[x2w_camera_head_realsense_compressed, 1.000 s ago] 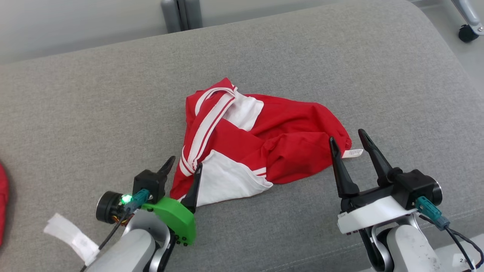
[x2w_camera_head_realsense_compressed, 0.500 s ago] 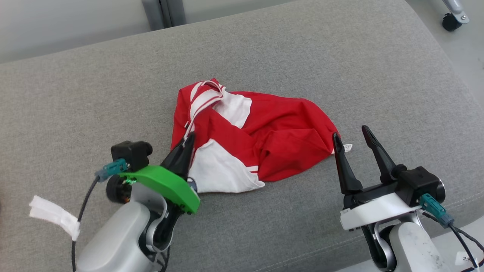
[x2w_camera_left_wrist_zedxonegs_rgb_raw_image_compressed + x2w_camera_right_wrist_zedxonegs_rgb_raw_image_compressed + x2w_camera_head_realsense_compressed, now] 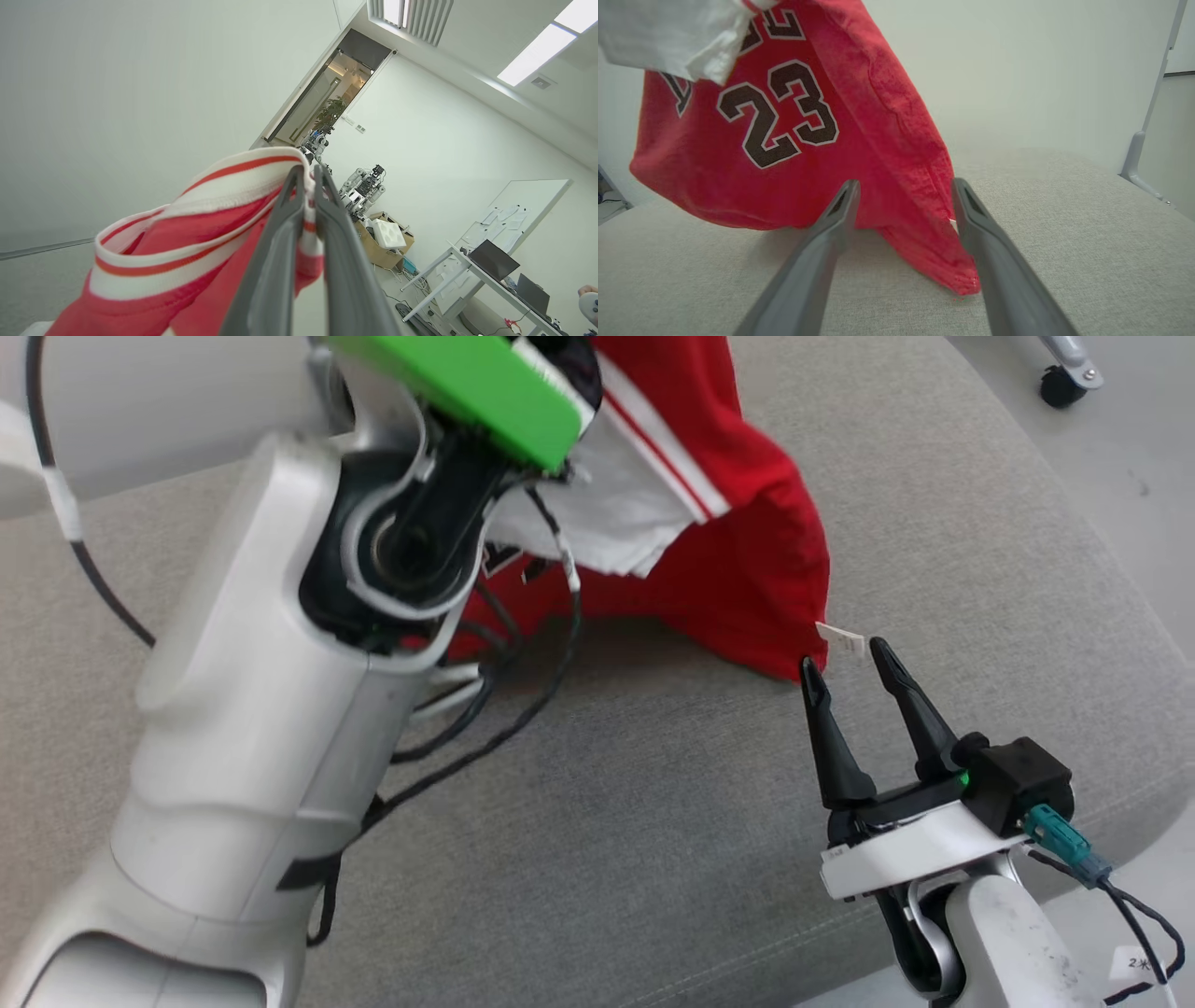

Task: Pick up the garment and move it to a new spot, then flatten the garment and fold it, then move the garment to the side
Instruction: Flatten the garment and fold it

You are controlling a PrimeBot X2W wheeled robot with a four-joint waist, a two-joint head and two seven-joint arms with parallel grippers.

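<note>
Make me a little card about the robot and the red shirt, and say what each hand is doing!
Garment: red jersey with white striped trim and number 23
Left gripper: shut on the jersey's striped edge, holding it up
Right gripper: open, holding nothing, tips beside the jersey's lowest corner
Surface: grey cushion
Jersey position: hanging, lowest corner down by the cushion

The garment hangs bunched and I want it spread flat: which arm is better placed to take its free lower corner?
Right. The right gripper is open, right at the lower corner of the garment near the cushion; the left gripper is shut on the striped trim, holding it up.
</note>
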